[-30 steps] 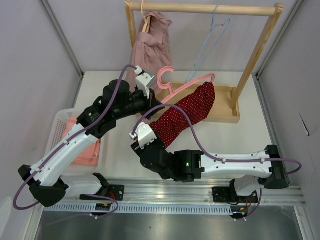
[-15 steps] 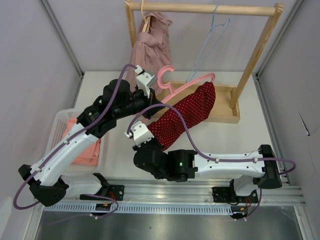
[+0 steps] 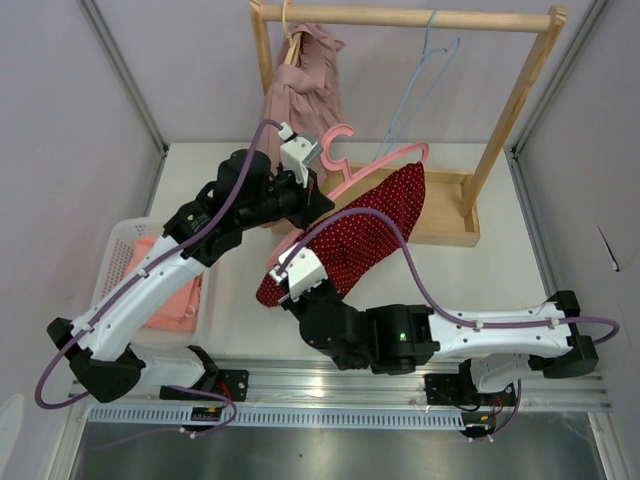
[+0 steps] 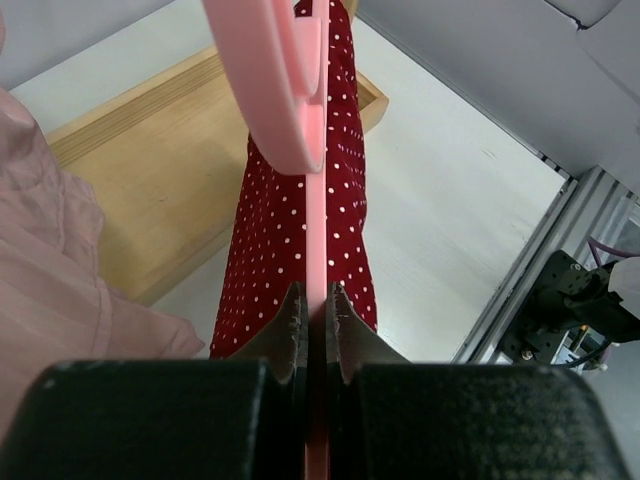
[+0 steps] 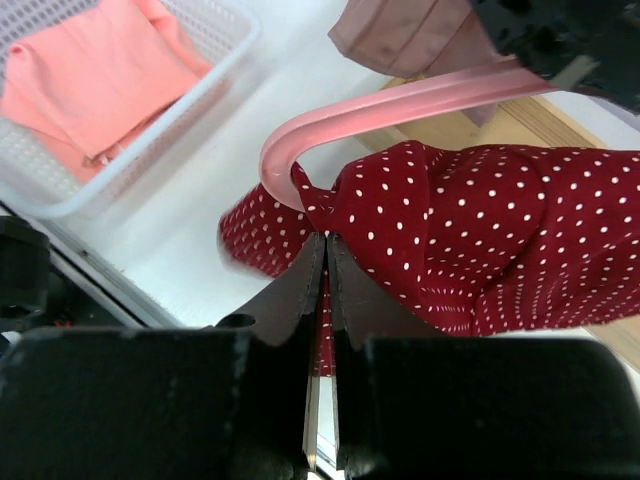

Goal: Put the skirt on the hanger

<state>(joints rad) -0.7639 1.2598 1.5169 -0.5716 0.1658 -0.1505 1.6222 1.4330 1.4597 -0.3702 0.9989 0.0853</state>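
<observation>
Skirt (image 3: 385, 220): dark red cloth with white dots, creased, at centre frame, draped along the hanger (image 5: 420, 93), a smooth pink plastic bar with a rounded end. Right gripper (image 5: 322, 245) is pinched on a skirt fold; left gripper (image 4: 315, 297) is clamped on the hanger bar. The white lattice basket (image 3: 118, 238), lower left, holds folded salmon cloth (image 5: 100, 70). The right arm hides the skirt's lower edge.

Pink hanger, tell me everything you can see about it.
The hanger looks like smooth pink plastic, with an open curved hook and rounded shoulders. It hangs tilted in the air, the left end effector shut on its thin edge. One shoulder pokes into the red dotted skirt, which the right end effector pinches just beside it.
</observation>
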